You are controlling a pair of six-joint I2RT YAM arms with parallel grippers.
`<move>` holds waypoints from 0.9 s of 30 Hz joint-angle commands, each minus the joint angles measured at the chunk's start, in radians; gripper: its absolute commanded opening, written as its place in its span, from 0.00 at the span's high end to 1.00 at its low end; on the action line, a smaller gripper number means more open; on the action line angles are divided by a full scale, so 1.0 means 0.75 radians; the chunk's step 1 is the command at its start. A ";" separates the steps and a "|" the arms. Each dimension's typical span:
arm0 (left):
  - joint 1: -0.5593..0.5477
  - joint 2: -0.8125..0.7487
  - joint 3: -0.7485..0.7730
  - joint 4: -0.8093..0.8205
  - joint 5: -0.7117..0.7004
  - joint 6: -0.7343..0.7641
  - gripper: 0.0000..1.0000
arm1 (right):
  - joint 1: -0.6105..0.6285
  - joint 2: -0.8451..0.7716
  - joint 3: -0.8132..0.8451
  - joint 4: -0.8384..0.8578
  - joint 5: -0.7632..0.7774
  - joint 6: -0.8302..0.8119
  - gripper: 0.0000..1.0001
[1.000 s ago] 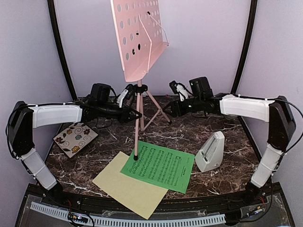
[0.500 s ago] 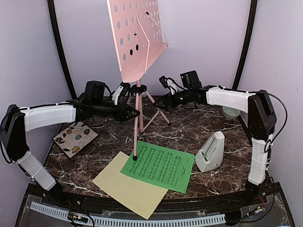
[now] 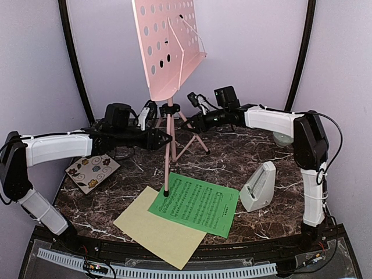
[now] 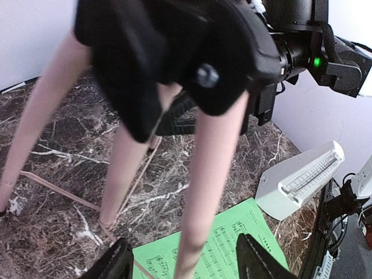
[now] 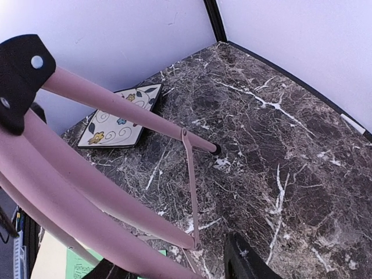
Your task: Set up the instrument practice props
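Pink music stand (image 3: 168, 55) stands upright, centre-far; its near foot rests on the green sheet (image 3: 200, 206), which overlaps the yellow sheet (image 3: 151, 229). Metronome (image 3: 258, 186) sits at near right. Left gripper (image 4: 185, 258) is open, straddling a stand leg without contact; right gripper (image 5: 174, 267) is open astride another leg.
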 commanded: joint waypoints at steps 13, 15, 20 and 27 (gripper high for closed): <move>-0.131 0.039 0.135 -0.192 -0.330 -0.071 0.74 | 0.004 -0.110 -0.095 0.188 0.098 0.082 0.95; -0.131 0.030 0.148 -0.221 -0.358 -0.049 0.80 | 0.004 -0.135 -0.117 0.195 0.131 0.081 1.00; -0.102 -0.009 0.167 -0.299 -0.469 0.025 0.98 | 0.008 -0.250 -0.207 0.245 0.252 0.084 1.00; 0.012 -0.017 0.201 -0.342 -0.497 0.130 1.00 | 0.038 -0.419 -0.408 0.340 0.493 0.082 1.00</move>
